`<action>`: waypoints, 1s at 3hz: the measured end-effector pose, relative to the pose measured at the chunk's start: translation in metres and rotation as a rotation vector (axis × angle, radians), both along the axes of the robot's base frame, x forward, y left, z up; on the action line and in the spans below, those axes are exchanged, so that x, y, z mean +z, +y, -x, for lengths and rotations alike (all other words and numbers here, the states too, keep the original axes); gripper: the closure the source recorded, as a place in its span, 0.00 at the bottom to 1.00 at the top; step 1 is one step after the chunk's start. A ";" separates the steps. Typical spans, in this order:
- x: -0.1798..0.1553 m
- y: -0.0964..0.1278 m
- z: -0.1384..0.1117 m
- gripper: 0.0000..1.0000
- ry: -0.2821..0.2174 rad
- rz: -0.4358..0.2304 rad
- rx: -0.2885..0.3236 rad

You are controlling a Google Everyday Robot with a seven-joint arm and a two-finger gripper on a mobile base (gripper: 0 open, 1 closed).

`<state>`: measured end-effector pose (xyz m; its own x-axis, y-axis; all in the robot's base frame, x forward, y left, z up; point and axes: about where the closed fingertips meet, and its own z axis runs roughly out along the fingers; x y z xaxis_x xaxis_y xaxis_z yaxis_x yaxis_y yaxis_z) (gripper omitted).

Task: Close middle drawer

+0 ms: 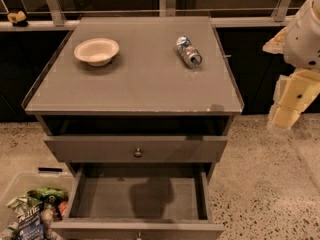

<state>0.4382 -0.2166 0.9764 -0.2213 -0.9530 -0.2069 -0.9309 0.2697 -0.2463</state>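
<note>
The gripper (288,110) hung at the right edge of the frame, cream-coloured, below the white bulk of the arm (304,34). It was off to the right of the cabinet (220,134), over the floor, touching nothing. It was spread fully open.

The middle drawer (140,196) lay well apart from it, at the bottom centre of the frame, pulled far out toward the camera. Its grey interior was bare apart from a dark shadow across the floor of it. Its low front ran along the bottom edge of the frame, with only the top of a small knob (138,235) showing.

Just above sat the upper drawer front (90,149), with 1 round metal knob (138,153) at its centre and a dark gap between it and the cabinet top.

On the grey cabinet top (140,84) were 2 things: a pale shallow bowl (96,50) upright at the upper left, and a can (188,51) lying on its side at the upper right, well apart from the bowl.

At the lower left of the frame, beside the open drawer, stood a clear bin (22,184) holding snack packets (35,211). The speckled floor (260,194) spread out to the right. Along the top ran a ledge (240,21) with slanted metal posts, and a small pale object (17,17) sat on it at the far upper left.
</note>
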 end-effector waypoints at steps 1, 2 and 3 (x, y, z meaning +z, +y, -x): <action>-0.009 0.000 0.006 0.00 -0.007 -0.007 0.009; -0.039 0.007 0.028 0.00 -0.016 -0.052 0.056; -0.112 0.014 0.052 0.00 0.032 -0.145 0.093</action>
<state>0.3864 -0.2023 0.8644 -0.1426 -0.9304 -0.3378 -0.9602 0.2128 -0.1808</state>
